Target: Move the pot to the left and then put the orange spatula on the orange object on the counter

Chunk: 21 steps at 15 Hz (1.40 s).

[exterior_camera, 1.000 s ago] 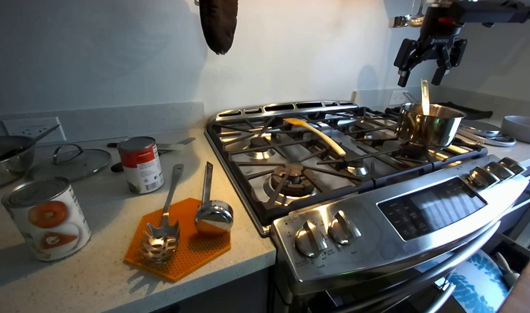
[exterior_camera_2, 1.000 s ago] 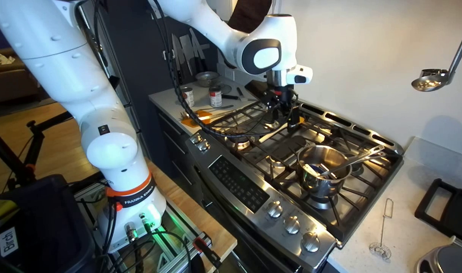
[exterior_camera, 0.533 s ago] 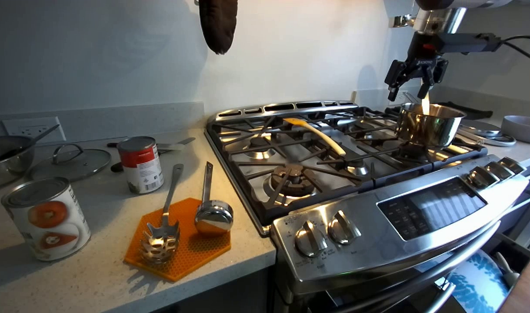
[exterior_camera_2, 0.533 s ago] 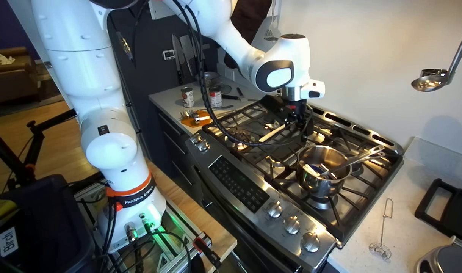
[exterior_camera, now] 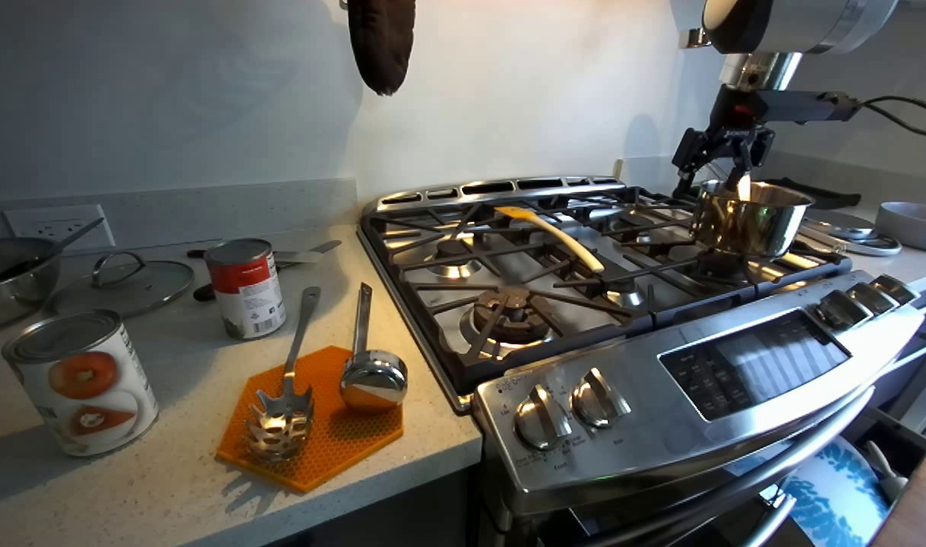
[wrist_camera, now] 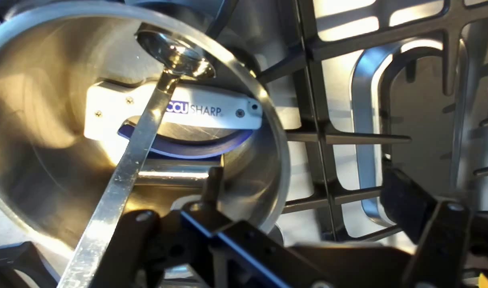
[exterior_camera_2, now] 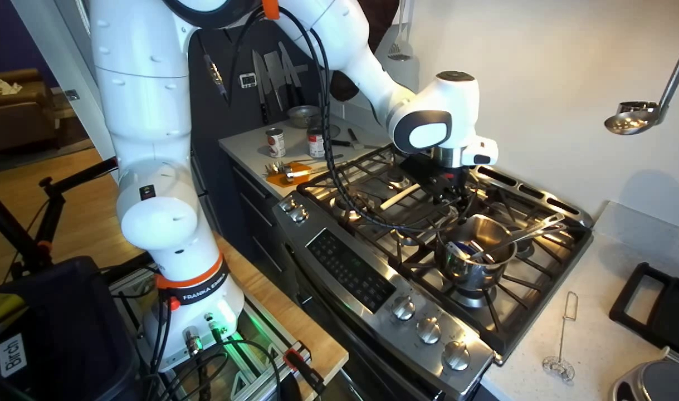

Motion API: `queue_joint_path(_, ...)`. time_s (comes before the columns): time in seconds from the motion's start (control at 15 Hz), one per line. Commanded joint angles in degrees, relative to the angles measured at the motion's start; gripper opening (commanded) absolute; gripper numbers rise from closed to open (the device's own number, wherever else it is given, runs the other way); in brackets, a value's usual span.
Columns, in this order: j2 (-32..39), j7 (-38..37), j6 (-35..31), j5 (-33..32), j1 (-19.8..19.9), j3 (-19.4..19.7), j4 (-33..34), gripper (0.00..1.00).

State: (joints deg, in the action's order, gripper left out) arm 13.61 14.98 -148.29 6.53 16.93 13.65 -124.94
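Note:
The shiny steel pot point(exterior_camera: 755, 228) stands on the stove grate and also shows in an exterior view point(exterior_camera_2: 473, 270) and the wrist view point(wrist_camera: 47, 120). It holds a white sharpener point(wrist_camera: 211, 106) and a long-handled metal scoop point(wrist_camera: 127, 172). My gripper point(exterior_camera: 709, 184) is open at the pot's rim. In the wrist view the gripper point(wrist_camera: 304, 179) has one finger over the pot's inside and one outside over the grate; whether they reach below the rim is unclear. The orange spatula point(exterior_camera: 565, 239) lies across the grate. The orange mat point(exterior_camera: 326, 441) lies on the counter.
A slotted metal spoon point(exterior_camera: 280, 425) and a small metal scoop point(exterior_camera: 373, 380) lie on the mat. Two cans, one with a red label point(exterior_camera: 246, 289), stand behind and left of it. A whisk point(exterior_camera_2: 562, 340) and black tray point(exterior_camera_2: 665, 312) lie on the counter past the stove.
The arm has moved over the stove toward the pot and come down. The open gripper has gone from above the burners to the pot's rim. The pot, spatula and mat have not moved.

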Motion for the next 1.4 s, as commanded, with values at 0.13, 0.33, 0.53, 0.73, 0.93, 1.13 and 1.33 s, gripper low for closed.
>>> queue_joint_path(0.13,4.50,3.60,0.35,2.91,3.03,-2.19,3.56,0.58)
queue_joint_path(0.33,5.27,2.66,0.83,1.66,3.22,-1.98,4.27,0.35)
queue_joint_path(0.53,5.60,1.97,1.68,0.81,3.24,-1.63,4.62,0.11)
queue_joint_path(0.73,5.59,1.72,2.87,0.17,3.17,-1.46,4.52,0.00)
queue_joint_path(0.93,4.60,1.08,3.73,-0.98,2.71,-1.00,4.10,0.01)
queue_joint_path(1.13,0.93,-0.61,4.71,-4.16,1.20,-0.21,1.72,0.01)
queue_joint_path(1.33,-4.63,-4.32,4.99,-9.10,-1.37,0.09,-2.95,0.01)
